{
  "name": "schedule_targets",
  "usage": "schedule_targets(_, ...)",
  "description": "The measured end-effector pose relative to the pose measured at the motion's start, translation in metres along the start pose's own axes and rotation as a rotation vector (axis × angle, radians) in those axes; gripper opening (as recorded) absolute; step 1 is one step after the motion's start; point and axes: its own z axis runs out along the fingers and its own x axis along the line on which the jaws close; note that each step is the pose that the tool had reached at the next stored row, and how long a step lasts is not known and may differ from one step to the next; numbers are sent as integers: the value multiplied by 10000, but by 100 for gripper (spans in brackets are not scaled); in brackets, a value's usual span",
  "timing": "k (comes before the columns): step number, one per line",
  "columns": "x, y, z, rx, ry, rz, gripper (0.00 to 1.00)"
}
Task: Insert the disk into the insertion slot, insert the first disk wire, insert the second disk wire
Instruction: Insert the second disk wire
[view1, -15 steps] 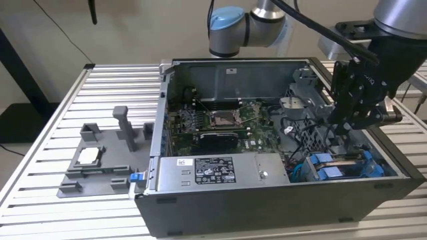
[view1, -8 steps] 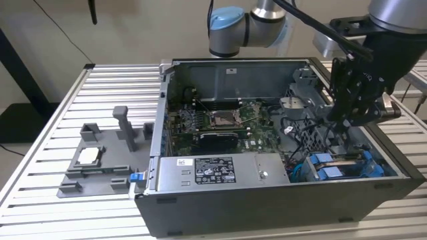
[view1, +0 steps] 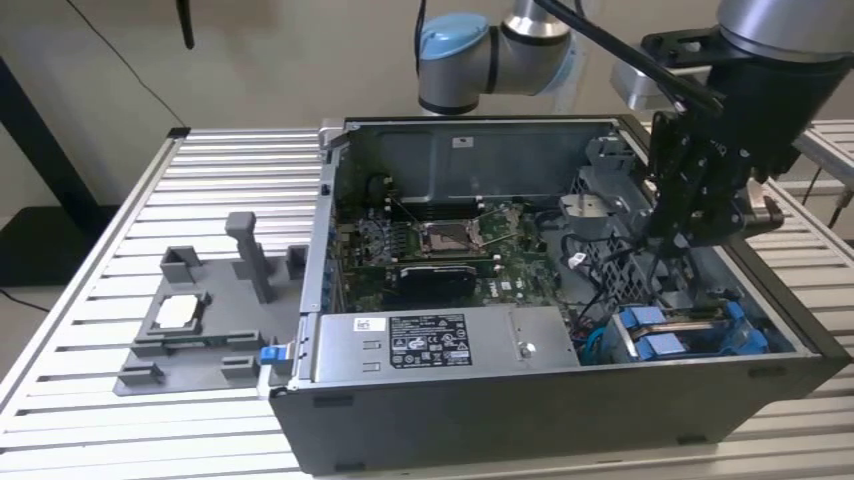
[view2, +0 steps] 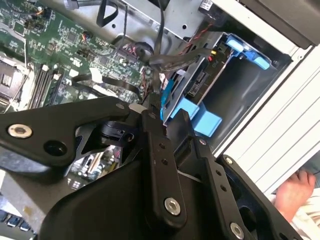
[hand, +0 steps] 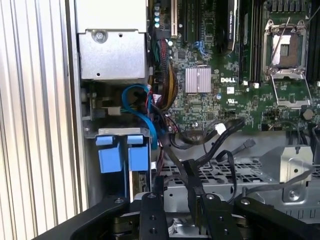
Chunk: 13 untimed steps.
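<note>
1. Exterior view. The open computer case (view1: 561, 420) lies on the slatted surface (view1: 80, 420).
   - The insertion slot (view1: 683, 330), dark metal with blue tabs, sits in a case corner. The power supply (view1: 427, 340) is just beside it, toward the exterior view's left.
   - The gripper (view1: 691, 235) hangs over the case, just beside the slot. I judge it is placed there to reach the slot's open end.
   - A grey fixture (view1: 200, 330) stands outside the case, well apart from the slot.

2. Second wrist view. The disk (view2: 199, 75) looks seated in the slot, with its connector edge turned toward the gripper.
   - The fingers (view2: 156, 150) are drawn almost together and seem to pinch a black wire (view2: 167, 59) that runs toward that edge.
   - The linkage hides the actual contact, so the pinch is a judgement. A narrow hold would suit steering a plug.
   - A person's hand (view2: 295, 192) rests beyond the case wall, apart from the slot.

3. First wrist view. The blue tabs (hand: 122, 157) mark the slot's mouth.
   - A blue cable (hand: 142, 102) loops just beside the slot, on the motherboard (hand: 210, 100) side.
   - Black wires trail from the slot area down between the fingers.
</note>
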Motion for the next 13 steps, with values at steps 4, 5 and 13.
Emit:
schedule_targets(4,-44,62,-1,1,33,-6,34)
schedule_targets(5,-57,81,-1,3,55,-11,34)
schedule_targets(13,-176,175,37,114,453,-185,34)
